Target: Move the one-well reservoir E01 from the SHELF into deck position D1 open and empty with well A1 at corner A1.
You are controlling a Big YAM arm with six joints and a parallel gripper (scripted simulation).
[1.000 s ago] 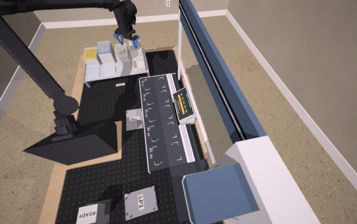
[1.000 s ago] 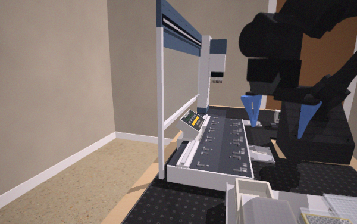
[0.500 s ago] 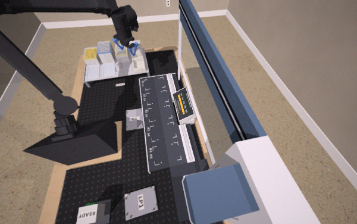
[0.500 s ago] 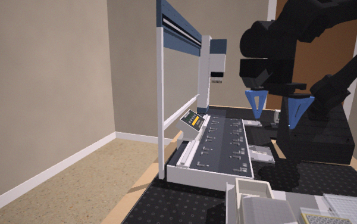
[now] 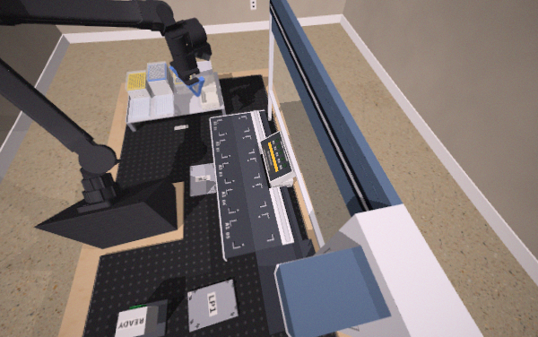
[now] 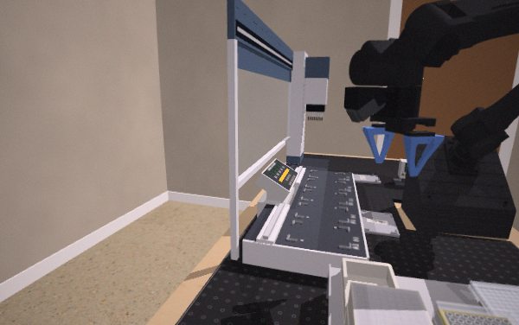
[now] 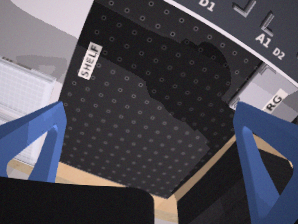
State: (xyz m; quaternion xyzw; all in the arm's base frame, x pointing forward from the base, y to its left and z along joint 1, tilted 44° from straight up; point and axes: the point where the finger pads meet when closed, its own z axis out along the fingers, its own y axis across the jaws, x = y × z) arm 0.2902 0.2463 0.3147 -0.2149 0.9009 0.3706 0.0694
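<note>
The cream open reservoir (image 5: 210, 99) (image 6: 368, 271) stands on the SHELF (image 5: 185, 107) (image 7: 55, 27), at the end nearest the deck. No ID label on it can be read, and it is outside the wrist view. My gripper (image 5: 188, 88) (image 6: 396, 168) (image 7: 149, 111) is open and empty, high above the table. In the wrist view the SHELF label and the dark perforated mat show between its fingers. Position D1 (image 5: 230, 126) (image 6: 321, 243) is bare, with its corner brackets showing; its printed label is at the wrist view's top edge. The READY key (image 5: 131, 324) stands at the lower left of the top view.
A tall grey-topped block (image 6: 387, 302) stands beside the reservoir. Tip racks (image 5: 157, 72) (image 5: 136, 81) and clear-lidded plates (image 5: 140, 108) stand further along the SHELF. The regrip nest RG (image 5: 203, 187) (image 6: 381, 225) (image 7: 260, 92) borders the deck. The blue gantry beam (image 5: 323, 103) spans above its far side.
</note>
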